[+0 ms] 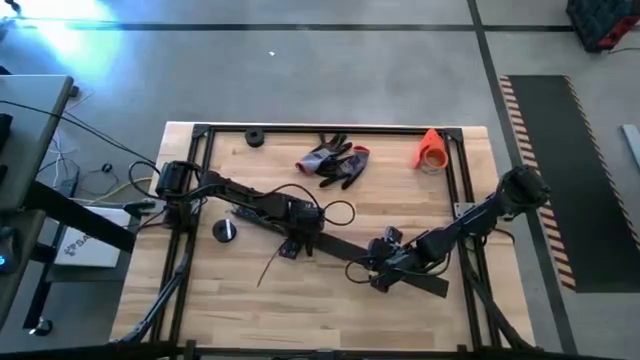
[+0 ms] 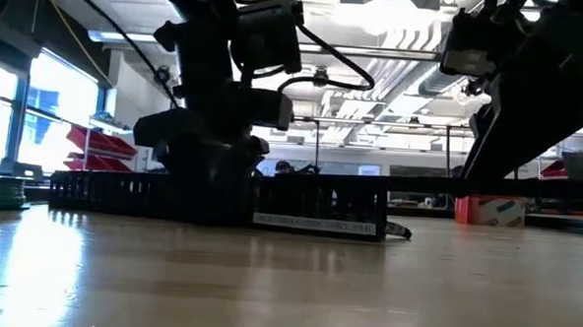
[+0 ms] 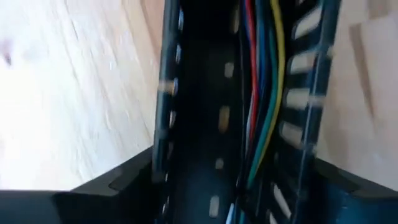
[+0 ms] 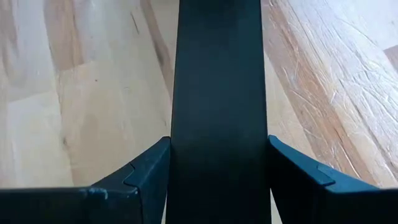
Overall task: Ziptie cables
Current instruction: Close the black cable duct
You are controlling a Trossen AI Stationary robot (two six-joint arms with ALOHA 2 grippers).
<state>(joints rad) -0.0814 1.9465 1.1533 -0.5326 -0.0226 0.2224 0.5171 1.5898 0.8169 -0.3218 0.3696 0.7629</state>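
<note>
The cables [image 3: 260, 118], a bundle of thin plastic-sheathed wires in red, blue, green and yellow, lie lengthwise inside a long black slotted plastic channel [image 3: 205, 93]. That channel runs straight out ahead of my left pincer [image 3: 235, 162], between its two dark fingers. The fingers press against the channel's outer walls, so this pincer is only as wide as the channel and grips it. The channel wall on one side is a row of narrow upright teeth with pale gaps between them.

My right pincer [image 4: 219, 146] is close beside the left one. It is clamped the same way across a flat, smooth, matte black strip [image 4: 217, 62], which fills the whole gap between its fingers.

Under both pincers is the pale wooden plank table [image 1: 300, 310], its grain and fine scratches plain to see. A black metal frame edges the table.

Well beyond my left pincer lies a crumpled pair of grey-and-red fabric gloves [image 1: 335, 160], and beyond my right one an orange cone-shaped object [image 1: 430, 150].

Past the table, the room has a grey floor, long ceiling lights and bright windows.
</note>
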